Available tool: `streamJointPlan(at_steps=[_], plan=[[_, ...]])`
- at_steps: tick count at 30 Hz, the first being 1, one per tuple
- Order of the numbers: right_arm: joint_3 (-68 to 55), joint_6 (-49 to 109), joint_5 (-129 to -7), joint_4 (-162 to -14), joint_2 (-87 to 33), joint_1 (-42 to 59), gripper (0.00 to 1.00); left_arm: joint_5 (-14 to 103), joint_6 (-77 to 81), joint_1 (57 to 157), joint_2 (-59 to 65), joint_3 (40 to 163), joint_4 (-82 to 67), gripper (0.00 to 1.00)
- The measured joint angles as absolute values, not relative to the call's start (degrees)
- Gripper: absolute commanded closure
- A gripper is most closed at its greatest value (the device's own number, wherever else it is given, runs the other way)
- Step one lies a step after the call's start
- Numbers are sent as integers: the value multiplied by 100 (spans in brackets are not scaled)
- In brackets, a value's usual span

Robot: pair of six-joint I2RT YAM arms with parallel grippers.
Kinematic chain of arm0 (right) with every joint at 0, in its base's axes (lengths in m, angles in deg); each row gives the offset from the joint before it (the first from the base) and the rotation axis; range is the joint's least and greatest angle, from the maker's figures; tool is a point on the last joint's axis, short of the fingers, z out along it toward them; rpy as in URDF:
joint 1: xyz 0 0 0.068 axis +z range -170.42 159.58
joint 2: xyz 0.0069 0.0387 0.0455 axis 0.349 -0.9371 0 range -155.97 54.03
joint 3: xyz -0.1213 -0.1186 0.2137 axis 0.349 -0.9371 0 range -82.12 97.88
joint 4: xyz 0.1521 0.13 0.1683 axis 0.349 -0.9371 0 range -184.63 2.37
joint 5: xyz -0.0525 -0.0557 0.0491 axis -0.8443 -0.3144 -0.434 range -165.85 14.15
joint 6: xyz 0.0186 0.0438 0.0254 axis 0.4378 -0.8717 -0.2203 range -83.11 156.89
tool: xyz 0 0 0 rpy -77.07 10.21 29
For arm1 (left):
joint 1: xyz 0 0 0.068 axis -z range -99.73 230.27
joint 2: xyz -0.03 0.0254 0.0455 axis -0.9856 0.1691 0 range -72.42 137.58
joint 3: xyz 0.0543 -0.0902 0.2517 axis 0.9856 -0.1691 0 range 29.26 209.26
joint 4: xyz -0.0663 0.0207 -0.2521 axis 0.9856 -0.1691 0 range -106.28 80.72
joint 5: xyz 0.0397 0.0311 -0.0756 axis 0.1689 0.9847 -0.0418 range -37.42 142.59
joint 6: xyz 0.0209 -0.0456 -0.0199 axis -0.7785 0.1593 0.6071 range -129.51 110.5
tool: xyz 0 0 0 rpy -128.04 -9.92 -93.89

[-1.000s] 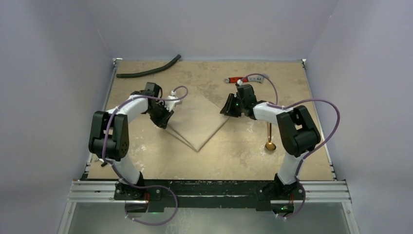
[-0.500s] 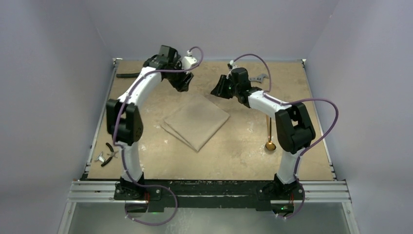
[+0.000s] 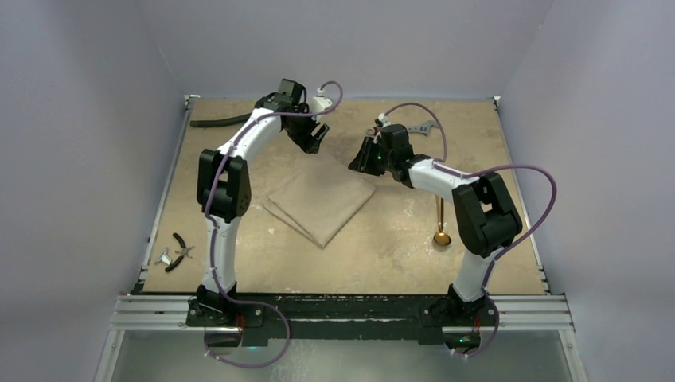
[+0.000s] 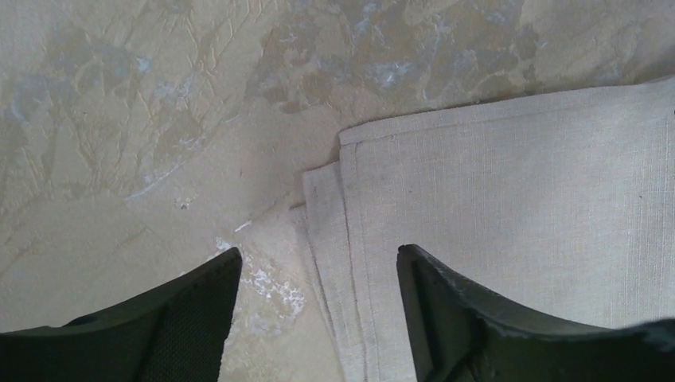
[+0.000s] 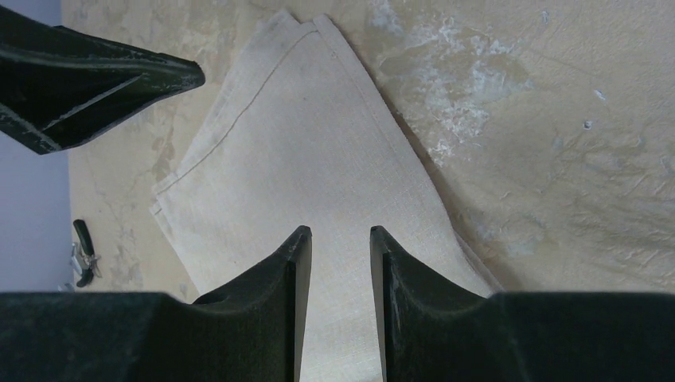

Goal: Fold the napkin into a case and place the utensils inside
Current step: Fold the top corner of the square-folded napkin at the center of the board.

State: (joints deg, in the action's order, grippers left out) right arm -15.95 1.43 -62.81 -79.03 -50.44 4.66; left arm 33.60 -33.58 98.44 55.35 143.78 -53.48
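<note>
Napkin (image 3: 321,197) below my grippers. Left gripper (image 4: 314,263): black jaws spread wide, empty, over stacked hemmed corner. Right gripper (image 5: 340,239): tapered fingers narrowly apart, gripping nothing, above woven beige cloth. Napkin folded flat mid-table, layered edges showing. Slim gold spoon (image 3: 440,224) lies apart to its right on mottled tan table (image 3: 382,255).

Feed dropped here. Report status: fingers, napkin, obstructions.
Left fingers open, empty. Right fingers narrowly open, empty. Napkin folded flat, ungripped. Spoon lies to its right; nothing on top.
</note>
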Motion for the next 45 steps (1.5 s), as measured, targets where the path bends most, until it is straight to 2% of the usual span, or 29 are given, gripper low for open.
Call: streamJointPlan(at_steps=[4,9,21,27,36,41,45], plan=[[-1671,101,-6283,-7730,-5044,466,64,3312,-3266,9886,5576,14321,-5250,37],[-1905,20,-6277,-7575,-5044,466,66,3146,-3253,9975,5801,14319,-5215,49],[-2076,-67,-6163,-7354,-5044,466,71,2962,-3251,10004,6324,14358,-5198,51],[-2174,-67,-6111,-7306,-5057,466,73,2923,-3214,10004,6341,14360,-5160,61],[-2207,-74,-5977,-7169,-5153,466,74,2934,-3104,10004,6346,14360,-5003,66],[-2207,-89,-5938,-7079,-5365,466,76,2989,-3098,10004,6346,14360,-4964,75],[-2207,-106,-5918,-7048,-5551,468,76,3006,-3078,10004,6346,14356,-4913,78]])
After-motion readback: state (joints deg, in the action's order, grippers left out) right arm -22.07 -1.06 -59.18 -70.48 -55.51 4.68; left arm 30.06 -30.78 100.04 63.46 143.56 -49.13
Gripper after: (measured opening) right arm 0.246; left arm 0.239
